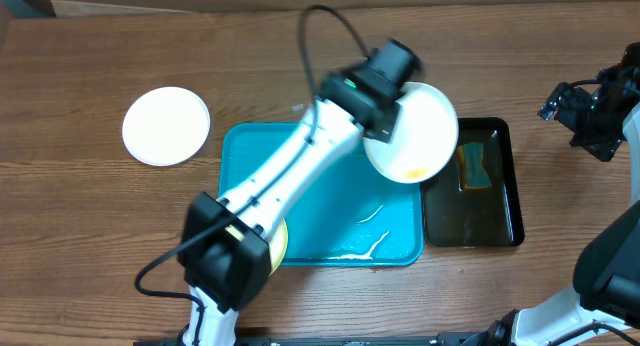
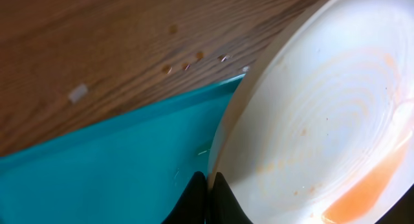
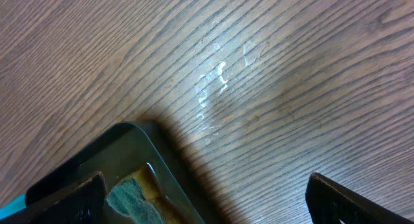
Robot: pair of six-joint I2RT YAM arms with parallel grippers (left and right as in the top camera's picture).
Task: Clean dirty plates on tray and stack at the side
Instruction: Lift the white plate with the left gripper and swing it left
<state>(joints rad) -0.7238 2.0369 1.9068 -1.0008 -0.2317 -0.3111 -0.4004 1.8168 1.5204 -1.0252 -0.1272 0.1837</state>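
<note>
While a white plate [image 1: 165,126] sits apart on the surface [image 1: 100,46] left of the tray [image 1: 250,156], seemingly done, the left pincer [image 2: 208,185] clamps a second white plate [image 2: 323,120] by its rim, tilted above the tray's far right corner (orange smear [image 2: 362,191] unwiped). A pale yellow plate [image 1: 278,241] lies on the tray. Right pincer [image 3: 207,198] gapes wide, empty.

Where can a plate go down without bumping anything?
Bare wood lies left of the blue tray, on the robot's side of the white plate. It is crowded where the held plate hangs over the blue tray and black tray.
</note>
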